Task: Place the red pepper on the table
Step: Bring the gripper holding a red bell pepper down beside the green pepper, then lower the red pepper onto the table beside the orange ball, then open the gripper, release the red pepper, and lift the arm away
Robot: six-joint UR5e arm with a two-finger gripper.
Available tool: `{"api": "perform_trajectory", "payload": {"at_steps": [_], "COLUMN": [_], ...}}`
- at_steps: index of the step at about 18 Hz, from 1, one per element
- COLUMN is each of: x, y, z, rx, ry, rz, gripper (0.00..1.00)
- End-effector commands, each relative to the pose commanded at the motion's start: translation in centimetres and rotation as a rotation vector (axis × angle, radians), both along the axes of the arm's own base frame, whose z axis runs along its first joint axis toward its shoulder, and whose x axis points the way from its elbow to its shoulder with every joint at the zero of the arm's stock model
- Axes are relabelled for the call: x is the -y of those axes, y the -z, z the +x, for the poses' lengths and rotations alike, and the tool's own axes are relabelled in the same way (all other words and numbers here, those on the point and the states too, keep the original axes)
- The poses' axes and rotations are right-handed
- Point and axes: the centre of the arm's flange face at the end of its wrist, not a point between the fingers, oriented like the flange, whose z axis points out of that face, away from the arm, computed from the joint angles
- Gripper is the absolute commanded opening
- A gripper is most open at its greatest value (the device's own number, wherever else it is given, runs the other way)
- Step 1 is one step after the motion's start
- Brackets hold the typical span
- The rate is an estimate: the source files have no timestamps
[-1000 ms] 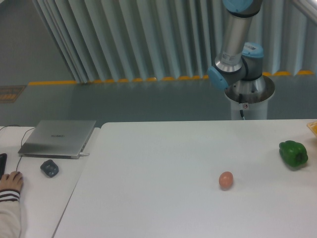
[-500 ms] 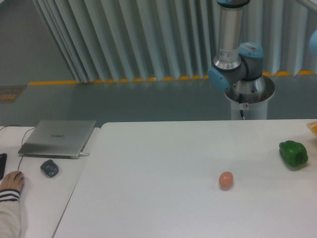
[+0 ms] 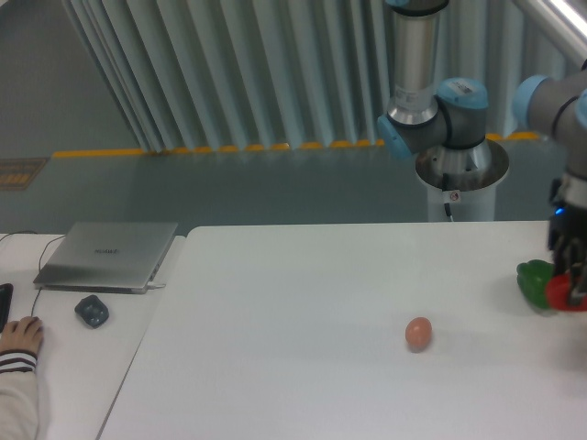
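End effector (image 3: 570,275) newly arrived holding red pepper (image 3: 562,294) above table (image 3: 303,367).

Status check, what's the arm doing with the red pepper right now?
End effector shut on red pepper, at the table's right edge. Green pepper right beside it, crowding the drop spot. Egg well clear.

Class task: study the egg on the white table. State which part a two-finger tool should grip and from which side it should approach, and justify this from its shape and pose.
Grip the egg across its widest middle, coming straight down from above. It sits alone on the table with open space all round, and its rounded sides narrow toward the ends, so fingers would probably slip there.
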Motion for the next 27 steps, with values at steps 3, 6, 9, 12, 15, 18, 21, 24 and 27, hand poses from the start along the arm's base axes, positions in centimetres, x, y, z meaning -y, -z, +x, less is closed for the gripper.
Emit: {"api": "perform_trajectory", "payload": {"at_steps": [3,6,9,12,15,18,21,24,27], "x": [-2.3,-4.2,-4.4,-4.9,-4.9,-5.0,-5.0,-4.7,-3.9], "y": [1.5,2.7,3.2,3.6,3.8,4.1,4.0,3.1,2.0], "z": [2.0,3.8,4.2,4.6,4.6,4.7,4.7,4.9,4.8], "rx": [0.024,0.018,-0.001,0.001,-0.026,-0.045,-0.047,-0.055,-0.079], "ry": [-0.053,-0.092,-0.100,-0.101,-0.101,-0.097,-0.096,-0.098,-0.102], "rz": [-0.013,-0.032,-0.065,-0.069,-0.098,-0.116,-0.116,-0.107,-0.114], "gripper": [0.45,0.45,0.50,0.50,0.50,0.70,0.89,1.00,1.00]}}
